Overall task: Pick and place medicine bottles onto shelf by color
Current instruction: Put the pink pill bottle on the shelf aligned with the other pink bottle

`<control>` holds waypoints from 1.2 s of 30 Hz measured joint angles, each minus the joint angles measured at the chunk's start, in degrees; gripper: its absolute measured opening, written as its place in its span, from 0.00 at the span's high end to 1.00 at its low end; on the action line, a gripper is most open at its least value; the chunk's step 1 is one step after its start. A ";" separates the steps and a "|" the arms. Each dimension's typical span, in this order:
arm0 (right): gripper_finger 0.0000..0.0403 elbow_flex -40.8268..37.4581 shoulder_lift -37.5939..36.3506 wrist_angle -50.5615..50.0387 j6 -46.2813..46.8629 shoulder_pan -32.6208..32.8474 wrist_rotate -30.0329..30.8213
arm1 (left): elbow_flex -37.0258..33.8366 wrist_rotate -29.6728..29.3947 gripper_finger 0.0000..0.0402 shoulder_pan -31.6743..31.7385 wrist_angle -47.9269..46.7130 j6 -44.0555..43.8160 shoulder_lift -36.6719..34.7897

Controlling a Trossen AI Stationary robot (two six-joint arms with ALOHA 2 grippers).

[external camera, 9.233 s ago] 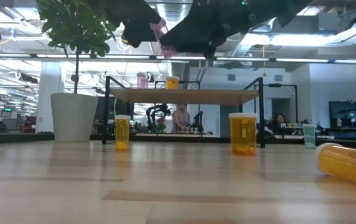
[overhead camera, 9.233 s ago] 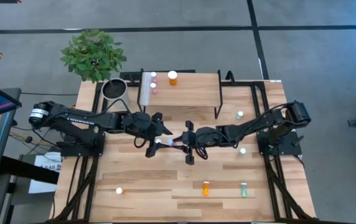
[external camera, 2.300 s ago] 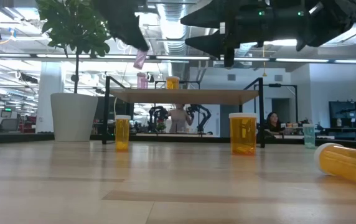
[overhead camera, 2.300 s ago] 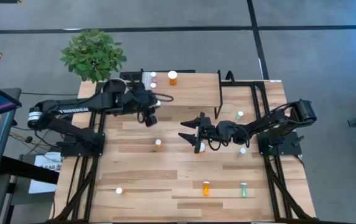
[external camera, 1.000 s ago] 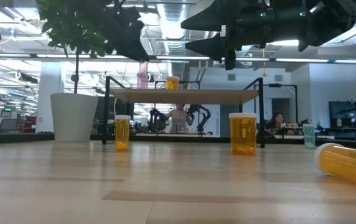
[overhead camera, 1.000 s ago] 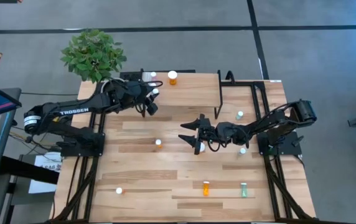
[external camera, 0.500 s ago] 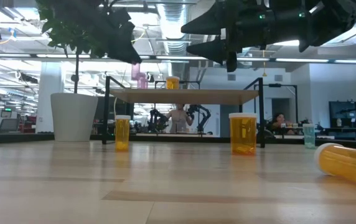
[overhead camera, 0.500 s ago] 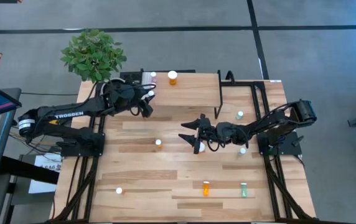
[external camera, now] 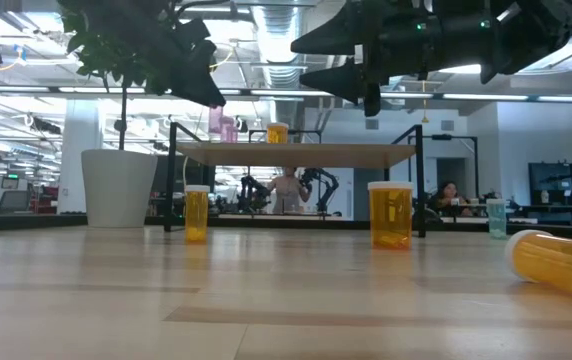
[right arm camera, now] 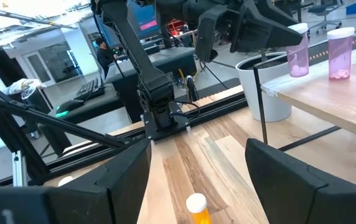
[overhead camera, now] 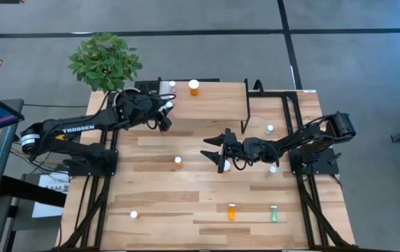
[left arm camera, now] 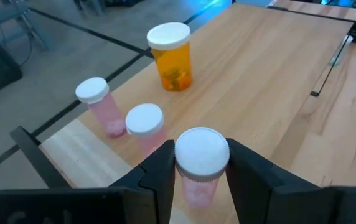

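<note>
While it hangs over the near-left corner of the shelf (overhead camera: 207, 98), the pink bottle (left arm camera: 201, 163) sits upright between the two fingers of the left gripper (left arm camera: 198, 168), which are clamped on its body just under the white cap. Two more pink bottles (left arm camera: 101, 106) stand on the shelf top just beyond it, and a larger orange bottle (left arm camera: 172, 56) stands a little farther along the same edge.

Judging by its look, the held bottle is light, rigid plastic with smooth round walls, so it could slip or twist in a loose pinch. Gripping across the body below the cap, as here, seems the sound place; the cap itself may turn. Being narrow and tall, it would probably tip if let go off-vertical or bumped against its neighbours.

Out over the middle of the table (overhead camera: 186, 189), the right gripper (overhead camera: 216, 145) waits with its fingers spread wide and empty, above a large orange bottle (right arm camera: 196, 208) standing on the boards. Other bottles stand scattered on the table; from overhead orange and teal ones can be made out.
</note>
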 joint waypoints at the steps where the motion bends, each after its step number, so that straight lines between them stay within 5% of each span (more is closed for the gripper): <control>1: 0.29 0.00 0.00 0.00 0.00 0.00 0.00 | 0.00 0.05 0.73 0.12 0.17 0.00 0.00; 16: 0.29 0.00 0.00 -0.03 0.77 0.00 0.62 | 0.00 -0.08 0.73 0.15 0.95 -1.54 0.00; 36: 0.29 0.00 0.00 -0.28 1.55 -0.39 1.74 | 0.13 7.33 0.73 3.62 2.50 -4.55 4.74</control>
